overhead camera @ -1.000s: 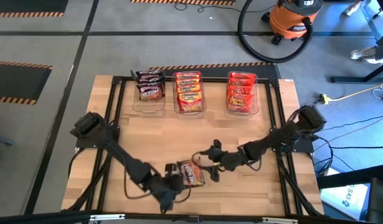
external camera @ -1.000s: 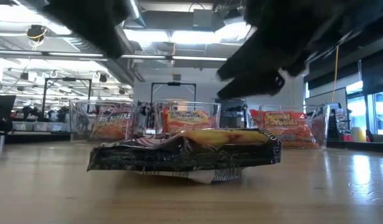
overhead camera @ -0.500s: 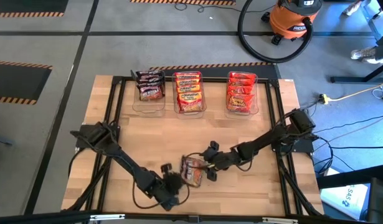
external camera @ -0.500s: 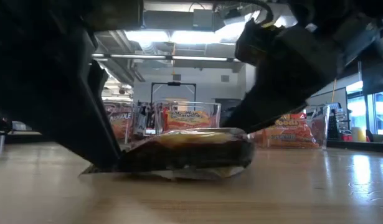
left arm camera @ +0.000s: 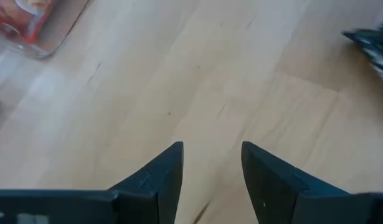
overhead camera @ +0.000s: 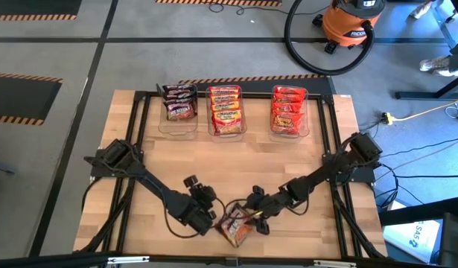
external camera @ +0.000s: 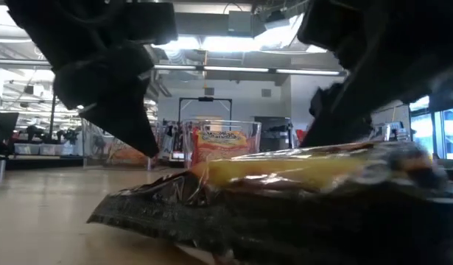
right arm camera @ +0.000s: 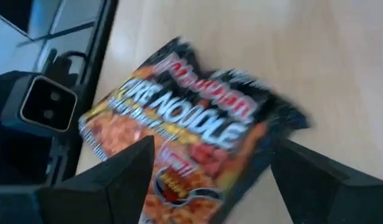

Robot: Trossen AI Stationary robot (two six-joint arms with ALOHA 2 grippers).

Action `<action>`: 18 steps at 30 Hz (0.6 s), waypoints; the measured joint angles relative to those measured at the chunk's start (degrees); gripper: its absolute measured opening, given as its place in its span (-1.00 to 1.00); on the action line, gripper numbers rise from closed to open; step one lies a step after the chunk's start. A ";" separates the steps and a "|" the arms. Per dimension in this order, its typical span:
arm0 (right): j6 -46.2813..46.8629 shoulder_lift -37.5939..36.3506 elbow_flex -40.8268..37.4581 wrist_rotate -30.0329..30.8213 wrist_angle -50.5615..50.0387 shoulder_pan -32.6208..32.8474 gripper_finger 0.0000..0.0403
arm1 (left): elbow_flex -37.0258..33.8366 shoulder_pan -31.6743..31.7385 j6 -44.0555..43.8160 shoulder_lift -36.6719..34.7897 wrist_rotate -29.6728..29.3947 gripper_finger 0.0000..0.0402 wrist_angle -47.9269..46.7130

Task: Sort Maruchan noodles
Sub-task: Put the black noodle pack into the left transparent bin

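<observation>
My left gripper (overhead camera: 207,217) sat near the table's front edge with its fingers (left arm camera: 163,177) parted to a middling gap; only bare wood showed between them and they held nothing. The loose packet (overhead camera: 234,228) lay just beside it at about four o'clock, apart from the fingertips as far as I could tell. That packet was dark with an orange-yellow picture, and through the right wrist camera I read "FIRE NOODLE" across its face (right arm camera: 191,149); the brand line above it read "Maruchan". My right gripper (overhead camera: 252,216) stood at the packet's one o'clock, its fingers (right arm camera: 116,180) spread wide on either side of the wrapper. Whether the pads touched it I could not tell, and I saw no grip on it. From table height the packet (external camera: 285,199) lay flat on the wood, crumpled at its edge, with both arms dark above it.

At twelve o'clock on the table (overhead camera: 288,160) stood three clear tubs in a row. The left tub (overhead camera: 179,104) held dark packets, the middle tub (overhead camera: 226,110) orange-yellow ones, and the right tub (overhead camera: 289,110) red ones; their lettering was too small to read. A black frame (overhead camera: 143,112) ran around the table's edges. Beyond the table, at about one o'clock, an orange shop vacuum (overhead camera: 351,22) stood on the floor with its black hose (overhead camera: 292,37) looped beside it.
</observation>
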 joint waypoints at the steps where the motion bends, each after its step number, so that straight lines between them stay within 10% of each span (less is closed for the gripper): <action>1: -0.02 -0.44 0.69 0.09 -1.46 -0.11 0.45 | 0.02 0.19 0.07 0.00 0.23 -0.22 0.03; 9: 1.42 -4.72 6.87 10.82 -25.99 -1.70 0.45 | 2.62 -3.58 8.00 0.00 6.94 -0.22 10.87; 18: 1.20 -3.17 5.17 7.64 -18.86 0.85 0.45 | 2.71 -8.55 18.29 0.22 8.84 -0.22 26.77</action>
